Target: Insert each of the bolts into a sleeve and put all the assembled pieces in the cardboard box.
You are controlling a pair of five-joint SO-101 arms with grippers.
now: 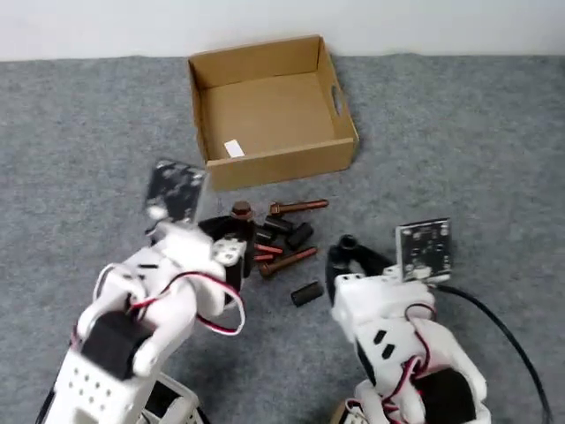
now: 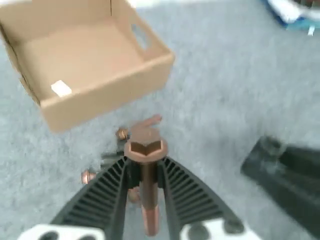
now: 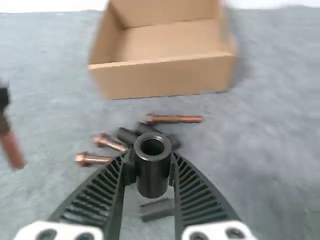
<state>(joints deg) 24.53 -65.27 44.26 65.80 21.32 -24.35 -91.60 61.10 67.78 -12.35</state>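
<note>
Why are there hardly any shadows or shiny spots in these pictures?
Light looks soft and diffuse. High view: only faint shadow beside the cardboard box. Right wrist view: a soft shadow beside the box, a mild glint on the sleeve rim. Left wrist view: the bolt head gleams slightly.

Likely a robotics lab bench: white robot arms (image 1: 168, 305) on a grey felt-covered table (image 1: 468, 141), plain wall (image 1: 106, 26) behind.

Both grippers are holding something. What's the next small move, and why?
I'd probably swing the left gripper toward the right gripper and line the bolt up with the open end of the sleeve. The left gripper is shut on the bolt and the right on the sleeve. The two parts are apart, and the sleeve's hole looks clear.
</note>
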